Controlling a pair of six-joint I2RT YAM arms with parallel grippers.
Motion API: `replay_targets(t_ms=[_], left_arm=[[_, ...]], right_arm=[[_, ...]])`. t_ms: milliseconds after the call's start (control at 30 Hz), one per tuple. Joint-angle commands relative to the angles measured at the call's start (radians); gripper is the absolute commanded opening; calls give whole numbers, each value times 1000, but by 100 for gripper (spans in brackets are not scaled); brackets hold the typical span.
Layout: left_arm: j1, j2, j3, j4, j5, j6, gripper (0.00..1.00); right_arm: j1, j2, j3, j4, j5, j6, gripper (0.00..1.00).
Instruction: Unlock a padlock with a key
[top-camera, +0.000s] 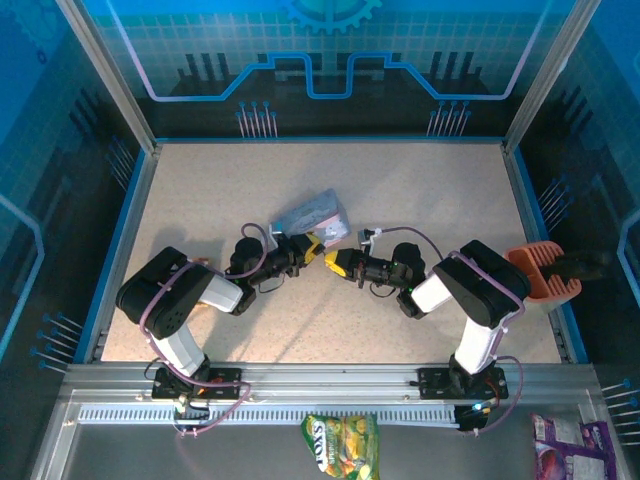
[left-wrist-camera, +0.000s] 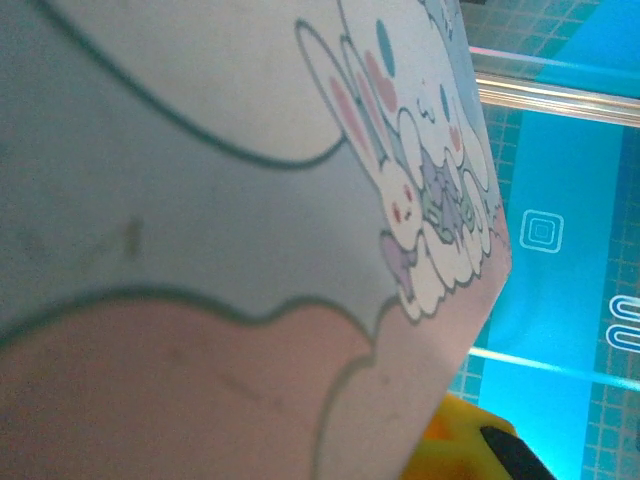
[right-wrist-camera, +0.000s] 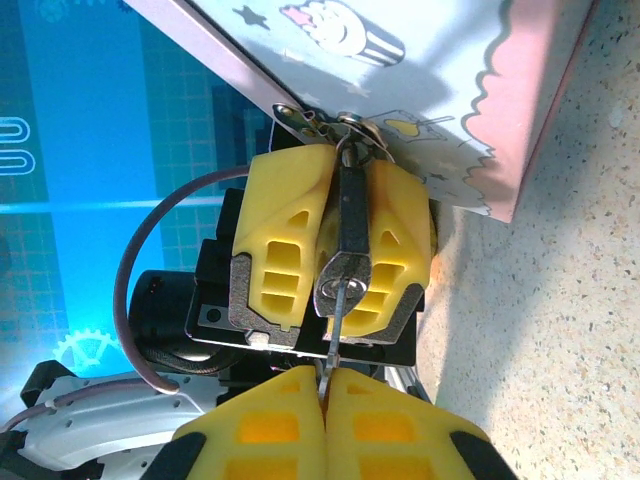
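Observation:
The small dark padlock (right-wrist-camera: 350, 225) is clamped between the yellow fingers (right-wrist-camera: 280, 250) of my left gripper (right-wrist-camera: 345, 200), keyhole end facing the right wrist camera. Its silvery shackle (right-wrist-camera: 348, 135) passes through the clasp of the pale blue cartoon tin (right-wrist-camera: 420, 70). The slim key (right-wrist-camera: 335, 320) has its tip in the keyhole and its other end pinched in my shut right gripper (right-wrist-camera: 325, 385). From above, the left gripper (top-camera: 312, 250) and right gripper (top-camera: 336, 263) meet nose to nose just in front of the tin (top-camera: 312, 215). Close up in the left wrist view is the tin's lid (left-wrist-camera: 250, 200).
An orange holder (top-camera: 545, 272) sits at the table's right edge. A green-yellow snack packet (top-camera: 342, 445) and a purple packet (top-camera: 575, 445) lie below the front rail. Blue panels wall in the table (top-camera: 420, 190) on three sides.

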Motion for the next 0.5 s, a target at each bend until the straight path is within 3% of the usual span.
replay_targets(t_ms=[0, 467], left_arm=[[-47, -37, 27, 126, 69, -32, 0], [-83, -37, 57, 119, 83, -36, 0]], right_arm=[[-6, 3, 8, -4, 69, 26, 0], [-38, 20, 22, -4, 57, 35, 0]])
